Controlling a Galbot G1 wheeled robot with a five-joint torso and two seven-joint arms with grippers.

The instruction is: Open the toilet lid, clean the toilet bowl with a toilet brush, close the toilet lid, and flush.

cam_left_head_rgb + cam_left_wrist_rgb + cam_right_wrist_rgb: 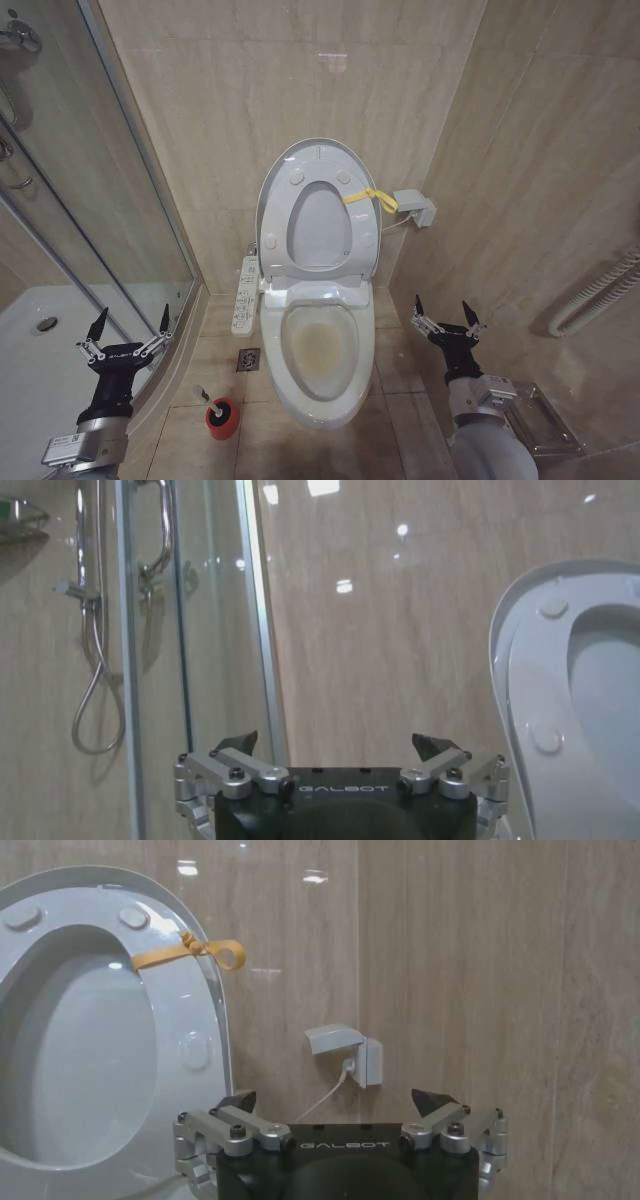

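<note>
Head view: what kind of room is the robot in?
A bathroom, likely residential or hotel: a toilet bowl with the toilet lid raised, a glass shower enclosure beside it, and a toilet brush on the tiled floor.

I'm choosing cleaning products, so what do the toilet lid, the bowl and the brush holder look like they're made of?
Lid: likely glossy white plastic, thin-edged, with moulded round bumpers. Bowl: looks like glazed white ceramic, thick rounded rim, yellowish staining inside. Brush holder: probably red plastic, matte, with a thin white stick handle; too small to be sure.
</note>
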